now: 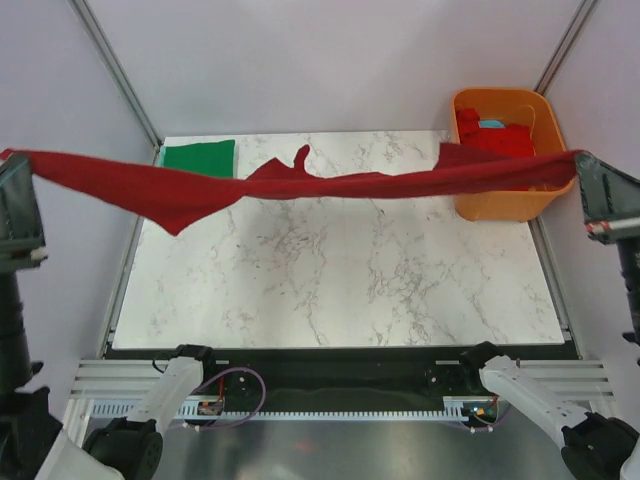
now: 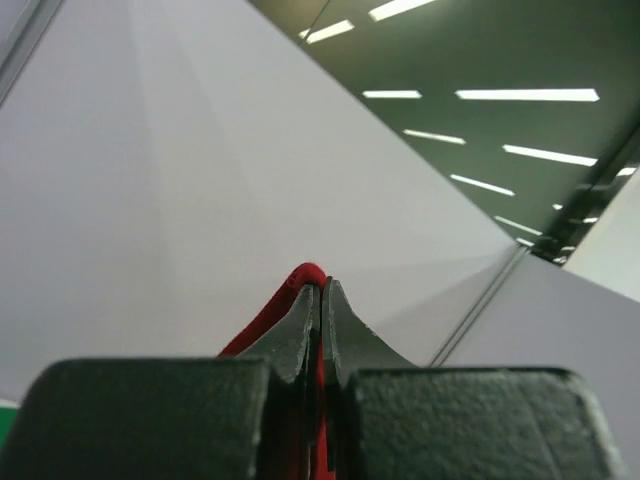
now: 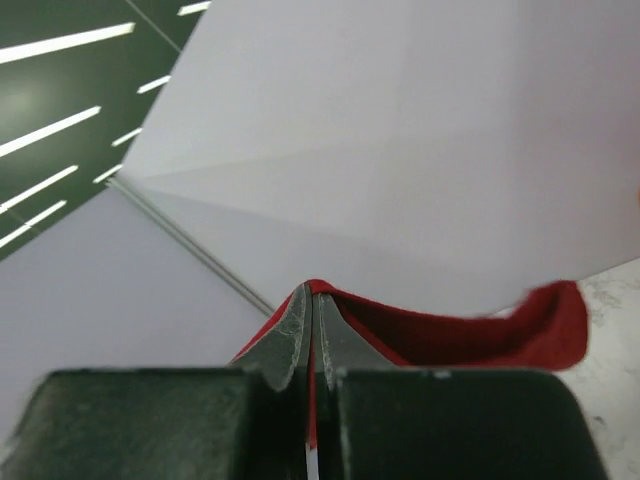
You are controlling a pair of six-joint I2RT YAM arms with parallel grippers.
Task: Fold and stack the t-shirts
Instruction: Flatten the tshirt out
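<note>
Left gripper (image 2: 320, 292) clamped shut on maroon t-shirt (image 1: 330, 185) end; right gripper (image 3: 312, 298) likewise on other end. Shirt hangs stretched between both pinches, bunched, above table (image 1: 340, 290). Advice: hold pinches firm, lower together, spread flat short of folded green t-shirt (image 1: 198, 157).

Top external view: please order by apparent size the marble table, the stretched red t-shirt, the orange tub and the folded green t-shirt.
1. marble table
2. red t-shirt and orange tub: unsure, since the shirt hangs raised, nearer the camera, long but thin
3. green t-shirt, smallest
</note>
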